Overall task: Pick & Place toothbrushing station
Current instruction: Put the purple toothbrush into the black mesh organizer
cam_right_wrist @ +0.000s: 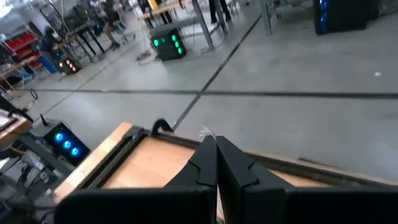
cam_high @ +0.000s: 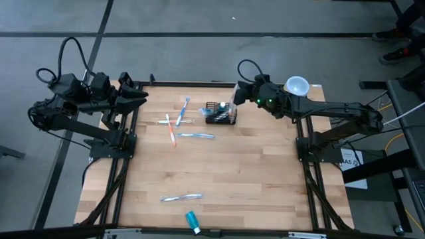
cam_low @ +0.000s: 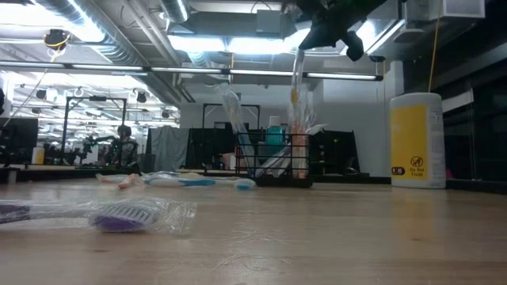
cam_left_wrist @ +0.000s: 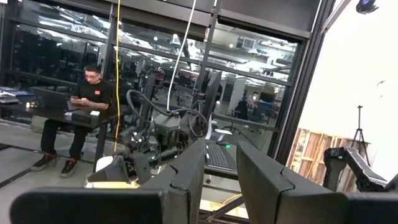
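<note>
The black wire-mesh caddy (cam_high: 221,114) stands on the table's far side and also shows in the low view (cam_low: 277,162), with several items upright in it. My right gripper (cam_high: 237,94) is above it, shut on a clear-wrapped toothbrush (cam_low: 298,87) that hangs down into the caddy. My left gripper (cam_high: 138,97) is slightly open and empty at the table's far left; its fingers show apart in the left wrist view (cam_left_wrist: 221,180). My right gripper (cam_right_wrist: 216,163) pinches the wrapped toothbrush's top end (cam_right_wrist: 207,133) between its two shut fingers, coming from the side. Only a tip of clear wrapper shows past the fingers. The toothbrush hangs nearly upright below them, its lower end inside the caddy (cam_low: 293,154).
Wrapped toothbrushes lie left of the caddy (cam_high: 182,109) (cam_high: 171,129) (cam_high: 196,135), and another lies near the front (cam_high: 180,197). A blue tube (cam_high: 192,221) is at the front edge. A yellow canister with a white lid (cam_low: 416,141) stands at the far right. A person sits beyond the table (cam_left_wrist: 87,99).
</note>
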Motion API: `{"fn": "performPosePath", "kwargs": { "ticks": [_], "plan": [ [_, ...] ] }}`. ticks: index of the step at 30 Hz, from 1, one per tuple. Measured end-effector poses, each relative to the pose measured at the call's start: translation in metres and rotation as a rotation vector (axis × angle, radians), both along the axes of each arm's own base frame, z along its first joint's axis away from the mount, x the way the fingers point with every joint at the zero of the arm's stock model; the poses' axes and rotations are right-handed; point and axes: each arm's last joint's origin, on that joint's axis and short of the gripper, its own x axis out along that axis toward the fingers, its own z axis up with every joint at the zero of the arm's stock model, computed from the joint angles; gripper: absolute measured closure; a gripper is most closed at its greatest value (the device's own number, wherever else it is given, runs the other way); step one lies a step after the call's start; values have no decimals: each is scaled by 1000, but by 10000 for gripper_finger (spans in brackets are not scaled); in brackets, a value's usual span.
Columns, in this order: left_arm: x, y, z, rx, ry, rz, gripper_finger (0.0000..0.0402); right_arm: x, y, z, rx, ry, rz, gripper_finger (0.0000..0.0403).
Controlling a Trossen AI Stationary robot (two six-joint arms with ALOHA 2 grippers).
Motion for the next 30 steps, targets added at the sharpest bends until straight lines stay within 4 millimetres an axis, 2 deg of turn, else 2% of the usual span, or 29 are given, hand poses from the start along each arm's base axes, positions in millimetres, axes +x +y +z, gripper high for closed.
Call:
{"fn": "performPosePath", "kwargs": {
  "ticks": [12,17,23,30],
  "plan": [
    [-6,0,1,-1,-19,-2,313,4,-3,-9,15,55,1,403],
    [-8,1,2,-1,-24,-2,313,5,-3,-4,-20,36,-7,403],
    [-9,1,2,3,-28,-1,313,5,-4,12,-68,58,-15,403],
    [-12,1,3,22,-34,4,313,4,-8,4,-20,134,-4,403]
  ]
}}
